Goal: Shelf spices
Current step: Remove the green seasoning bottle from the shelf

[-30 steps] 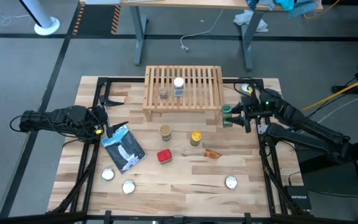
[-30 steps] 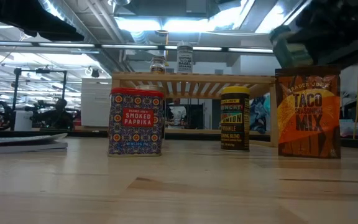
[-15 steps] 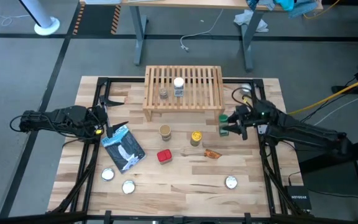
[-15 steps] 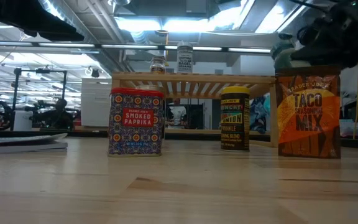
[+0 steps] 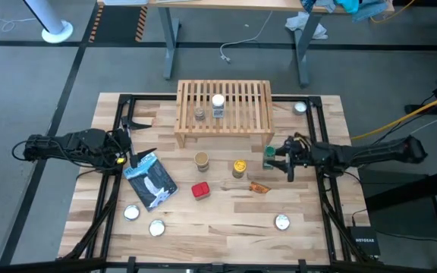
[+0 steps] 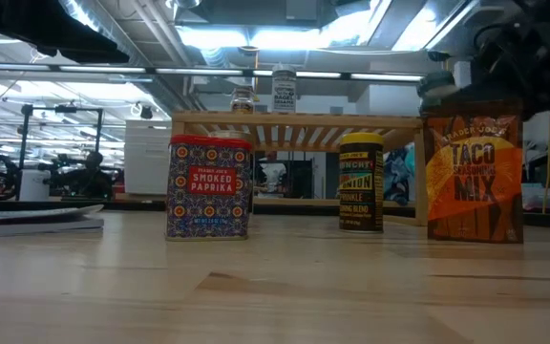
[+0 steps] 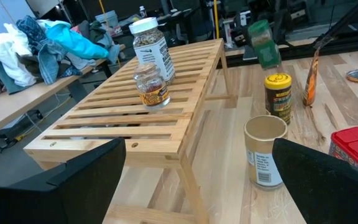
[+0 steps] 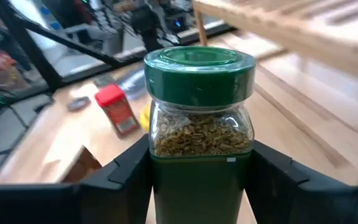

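My right gripper (image 5: 278, 158) is shut on the green-lidded jar (image 8: 199, 124), just off the right end of the light-wood shelf (image 5: 224, 114) toward the near edge. A small clear jar (image 5: 199, 114) and a white-lidded jar (image 5: 218, 104) stand on the shelf's slats. On the table in front stand the tan-lidded jar (image 5: 202, 160), yellow-lidded jar (image 5: 239, 167) and red tin (image 5: 200, 189). The orange packet (image 5: 259, 187) stands upright in the low view (image 6: 474, 172). My left gripper (image 5: 133, 152) waits open by the table's left edge. My right gripper pinches the green-lidded jar by the lower part of its glass body (image 8: 197, 177), one finger (image 8: 129, 171) on each side, the lid (image 8: 199, 65) free above them. The fingers come about level from the table's right. The jar is lifted clear, its lid (image 6: 437, 84) above shelf-top height.
A blue-and-white pouch (image 5: 152, 180) lies near my left gripper. Flat silver discs lie at the near left (image 5: 131, 213) (image 5: 156, 227), the near right (image 5: 281, 222) and the far right corner (image 5: 300, 108). Black frame rails (image 5: 321, 205) run along the table's sides.
My right gripper has carried the green-lidded jar from beside the shelf's right end toward the near edge and slightly left, while the arm stretched out flatter. It stayed shut on the jar. The left arm kept still.
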Tool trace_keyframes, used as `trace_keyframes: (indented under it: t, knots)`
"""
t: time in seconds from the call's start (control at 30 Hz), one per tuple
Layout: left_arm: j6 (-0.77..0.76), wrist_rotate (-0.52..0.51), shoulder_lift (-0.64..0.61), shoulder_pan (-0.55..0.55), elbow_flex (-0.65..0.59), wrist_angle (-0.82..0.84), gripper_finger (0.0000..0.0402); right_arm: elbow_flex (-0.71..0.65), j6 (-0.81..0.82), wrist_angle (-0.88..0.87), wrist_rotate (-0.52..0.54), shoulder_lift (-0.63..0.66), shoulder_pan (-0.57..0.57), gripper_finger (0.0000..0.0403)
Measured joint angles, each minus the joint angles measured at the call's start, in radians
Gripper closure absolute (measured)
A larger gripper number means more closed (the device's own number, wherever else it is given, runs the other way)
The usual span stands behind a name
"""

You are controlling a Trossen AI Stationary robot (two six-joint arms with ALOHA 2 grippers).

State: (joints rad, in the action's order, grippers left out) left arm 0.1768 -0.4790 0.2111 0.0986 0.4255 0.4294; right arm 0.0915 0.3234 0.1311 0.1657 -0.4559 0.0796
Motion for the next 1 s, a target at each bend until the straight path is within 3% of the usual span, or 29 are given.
trace_keyframes:
  t: [0.17,0.3,0.67,1.0]
  knots:
    - [0.000,0.000,0.000,0.000,0.000,0.000,0.0002,-0.026,0.039,0.006,0.184,-0.023,0.112,0.0196]
    - [0.001,0.000,0.000,0.000,0.000,0.000,0.0002,-0.063,0.064,0.079,0.268,-0.050,0.166,0.0196]
    - [0.005,0.000,0.000,0.000,0.000,0.001,0.0002,-0.080,0.091,0.180,0.317,-0.197,0.203,0.0196]
    - [0.005,0.000,0.000,0.000,0.000,0.001,0.0002,-0.081,-0.030,0.449,0.336,-0.384,0.202,0.0196]
